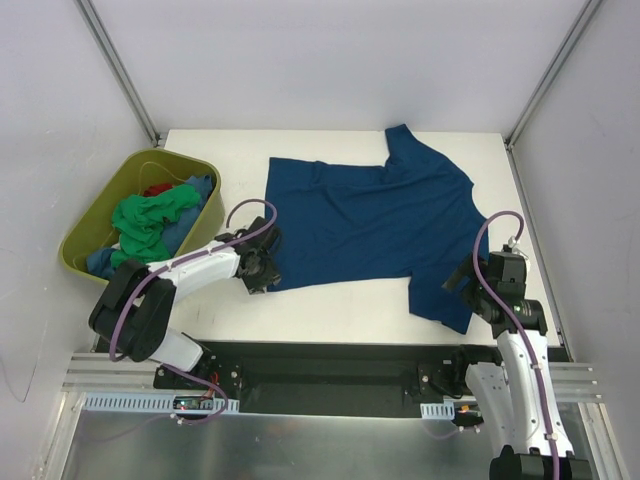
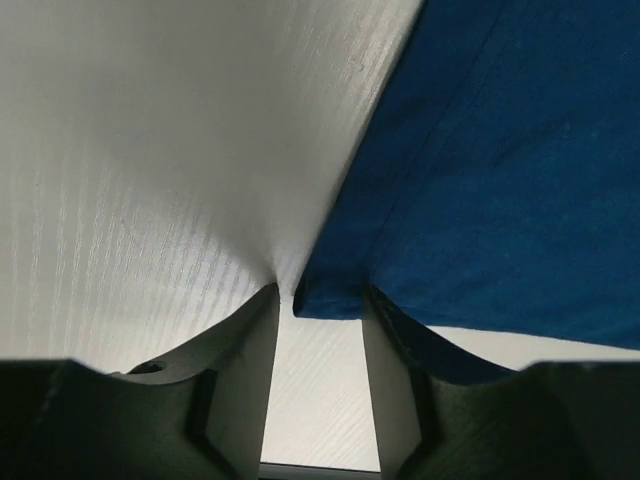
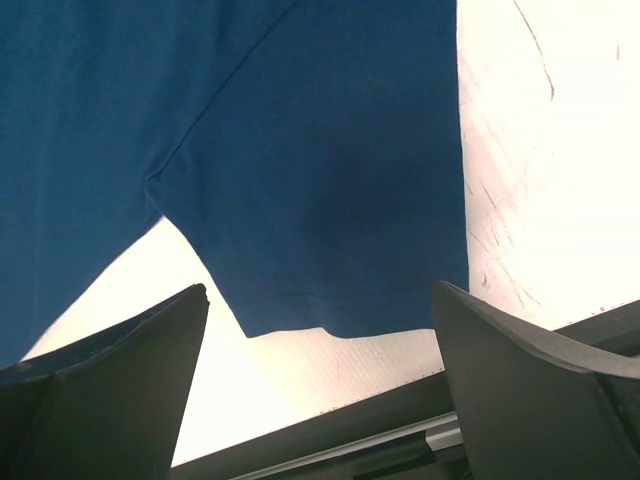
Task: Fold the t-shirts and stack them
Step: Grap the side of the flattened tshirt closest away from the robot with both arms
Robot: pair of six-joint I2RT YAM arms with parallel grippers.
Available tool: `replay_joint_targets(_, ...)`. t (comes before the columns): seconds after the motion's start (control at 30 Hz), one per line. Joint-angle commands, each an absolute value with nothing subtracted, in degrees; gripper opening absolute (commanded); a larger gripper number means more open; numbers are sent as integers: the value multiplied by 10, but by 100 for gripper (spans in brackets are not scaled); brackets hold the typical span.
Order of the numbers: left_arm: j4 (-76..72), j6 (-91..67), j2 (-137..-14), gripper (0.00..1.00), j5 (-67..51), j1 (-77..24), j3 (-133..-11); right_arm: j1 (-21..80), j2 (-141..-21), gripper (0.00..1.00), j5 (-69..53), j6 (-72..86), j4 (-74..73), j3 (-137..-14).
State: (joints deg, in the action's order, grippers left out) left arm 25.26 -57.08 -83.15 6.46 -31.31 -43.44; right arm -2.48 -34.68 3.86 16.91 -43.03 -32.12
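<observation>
Far left, the olive tub (image 1: 85, 262) holds bunched shirts: we make out a green one (image 1: 145, 220) on top and a red one (image 1: 157, 188) mostly buried. The left claw (image 2: 325, 300), fingers a bit apart, straddles the near hem corner of the blue shirt (image 1: 370, 220). It's flat on the table (image 1: 330, 310), long axis left-right, hem toward the tub, far sleeve at the back edge. There's a bare strip along the front. The right claw (image 3: 320, 288) gapes wide over the near sleeve.
</observation>
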Motion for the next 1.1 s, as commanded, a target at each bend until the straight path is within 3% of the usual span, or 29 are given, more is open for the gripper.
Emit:
replay_joint_targets(0.0,238,-577,-853,33,60,-304,-456,-25,-336,97,30,163,-437,-324)
replay_joint_targets(0.1,221,-577,-859,18,56,-304,-440,-25,-335,97,40,163,-442,-322)
replay_joint_targets(0.13,213,-577,-862,2,56,-304,-436,-25,-335,97,46,163,-447,-320)
replay_joint_targets(0.17,211,-576,-865,0,57,-303,-432,-25,-336,97,47,163,-448,-319)
replay_joint_targets(0.6,207,-538,-768,0,68,-243,-338,-16,-378,99,-67,195,-505,-297)
replay_joint_targets(0.67,207,-531,-764,0,69,-243,-338,-1,-388,93,-90,197,-493,-287)
replay_joint_targets(1.07,204,-520,-780,0,45,-239,-363,94,-487,79,57,258,-435,-261)
